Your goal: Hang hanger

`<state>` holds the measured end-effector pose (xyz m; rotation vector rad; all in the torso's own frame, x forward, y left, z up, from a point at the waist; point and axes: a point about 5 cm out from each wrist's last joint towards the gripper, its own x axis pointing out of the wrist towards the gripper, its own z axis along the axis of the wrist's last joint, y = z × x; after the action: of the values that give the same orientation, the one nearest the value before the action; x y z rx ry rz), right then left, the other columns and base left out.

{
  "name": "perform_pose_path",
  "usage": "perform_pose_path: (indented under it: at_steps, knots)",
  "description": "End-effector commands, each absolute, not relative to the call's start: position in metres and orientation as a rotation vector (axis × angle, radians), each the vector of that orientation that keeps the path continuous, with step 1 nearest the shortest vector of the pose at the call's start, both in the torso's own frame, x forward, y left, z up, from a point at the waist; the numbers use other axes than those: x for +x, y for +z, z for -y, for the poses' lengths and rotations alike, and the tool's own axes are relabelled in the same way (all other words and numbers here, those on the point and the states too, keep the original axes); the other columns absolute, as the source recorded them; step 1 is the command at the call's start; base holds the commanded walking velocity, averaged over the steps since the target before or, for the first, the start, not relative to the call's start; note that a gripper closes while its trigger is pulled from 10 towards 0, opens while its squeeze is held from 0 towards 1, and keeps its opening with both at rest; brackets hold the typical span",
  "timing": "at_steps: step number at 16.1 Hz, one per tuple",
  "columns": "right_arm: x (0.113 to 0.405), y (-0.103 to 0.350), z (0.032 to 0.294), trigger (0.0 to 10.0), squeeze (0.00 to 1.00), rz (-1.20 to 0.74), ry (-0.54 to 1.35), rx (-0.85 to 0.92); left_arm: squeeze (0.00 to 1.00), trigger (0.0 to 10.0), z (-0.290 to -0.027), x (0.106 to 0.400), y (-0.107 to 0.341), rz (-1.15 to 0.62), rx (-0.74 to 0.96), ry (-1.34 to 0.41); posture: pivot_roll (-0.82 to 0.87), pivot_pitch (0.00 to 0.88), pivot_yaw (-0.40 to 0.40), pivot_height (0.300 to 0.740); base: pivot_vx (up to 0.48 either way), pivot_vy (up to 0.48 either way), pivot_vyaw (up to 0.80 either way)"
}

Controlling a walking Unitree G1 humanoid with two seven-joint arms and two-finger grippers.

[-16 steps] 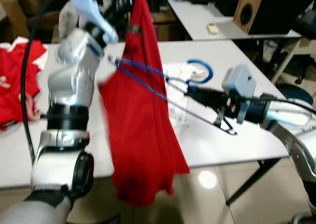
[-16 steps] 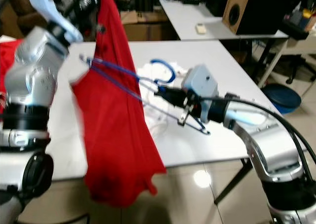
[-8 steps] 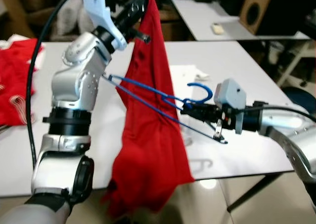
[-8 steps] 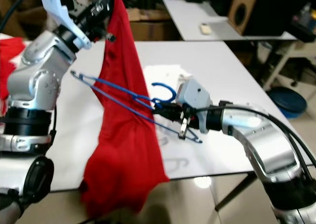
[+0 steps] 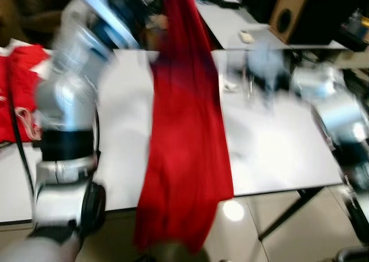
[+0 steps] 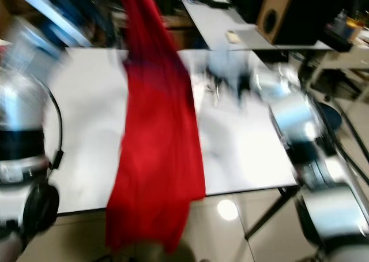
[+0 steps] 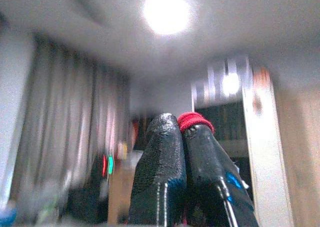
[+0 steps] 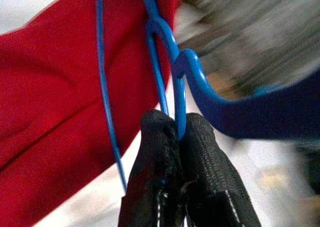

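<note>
Both head views are heavily smeared, so fine detail there is uncertain. A long red garment hangs down over the near edge of a white table, its top lifted high at the far left of centre and its lower end dangling toward the tiled floor. The left arm rises on the left side of the scene. In the left wrist view the left gripper has its two black fingers pressed together with a small fold of red cloth pinched at the tips, so it holds the garment from above.

The right arm reaches in from the right, over the table. In the right wrist view the right gripper is closed tight on the thin blue wire of a blue hanger, gripped just below its curved hook, and the hanger's wires run against the red garment. In the head views the hanger is probably the blurred patch near the garment's right edge, but I cannot make it out.

More red clothing lies on the far left of the table. A wooden speaker box stands far right on a second table.
</note>
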<state>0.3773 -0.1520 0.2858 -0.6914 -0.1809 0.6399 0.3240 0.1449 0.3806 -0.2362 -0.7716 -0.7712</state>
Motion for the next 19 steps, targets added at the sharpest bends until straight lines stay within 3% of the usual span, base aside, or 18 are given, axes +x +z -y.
perform_pose_path:
  at_steps: [1, 2, 4, 5, 7, 11, 13, 16, 19]
  knots:
    - [0.38, 0.333, 0.17, 10.0, 0.0, 0.396, 0.428, -0.638, 0.0, 10.0, -0.163, 0.307, 0.414, 0.977, -0.328, -0.734, -0.09, 0.0, -0.046, 0.74, 0.0, 0.0, 0.0]
    - [0.371, 0.386, 0.176, 10.0, 0.0, 0.669, 0.297, -0.508, 0.0, 10.0, -0.178, 0.298, 0.428, 1.069, -0.399, -0.712, -0.09, 0.0, -0.045, 0.74, 0.0, 0.0, 0.0]
    - [0.362, 0.408, 0.177, 10.0, 0.0, 0.827, 0.278, -0.481, 0.0, 10.0, -0.177, 0.295, 0.425, 1.076, -0.362, -0.726, -0.1, 0.0, -0.041, 0.74, 0.0, 0.0, 0.0]
    - [0.366, 0.4, 0.174, 10.0, 0.0, 0.815, 0.3, -0.497, 0.0, 10.0, -0.173, 0.296, 0.42, 1.054, -0.369, -0.747, -0.1, 0.0, -0.038, 0.74, 0.0, 0.0, 0.0]
    - [0.374, 0.368, 0.168, 10.0, 0.0, 0.729, 0.359, -0.568, 0.0, 10.0, -0.164, 0.301, 0.408, 0.997, -0.358, -0.771, -0.11, 0.0, -0.033, 0.74, 0.0, 0.0, 0.0]
    - [0.376, 0.258, 0.164, 10.0, 0.0, 0.389, 0.641, -0.677, 0.0, 10.0, -0.124, 0.323, 0.345, 0.647, -0.158, -0.814, -0.11, 0.0, -0.017, 0.74, 0.0, 0.0, 0.0]
    - [0.337, 0.175, 0.168, 10.0, 0.0, 0.105, 0.925, -0.67, 0.0, 10.0, -0.107, 0.328, 0.308, 0.467, -0.076, -0.812, -0.11, 0.0, -0.013, 0.74, 0.0, 0.0, 0.0]
    - [0.314, 0.161, 0.175, 10.0, 0.0, 0.025, 1.015, -0.609, 0.0, 10.0, -0.108, 0.349, 0.292, 0.362, 0.004, -0.695, -0.11, 0.0, 0.003, 0.74, 0.0, 0.0, 0.0]
    - [0.298, 0.181, 0.183, 10.0, 0.0, 0.053, 1.046, -0.583, 0.0, 10.0, -0.115, 0.367, 0.277, 0.279, 0.045, -0.592, -0.12, 0.0, 0.022, 0.74, 0.0, 0.0, 0.0]
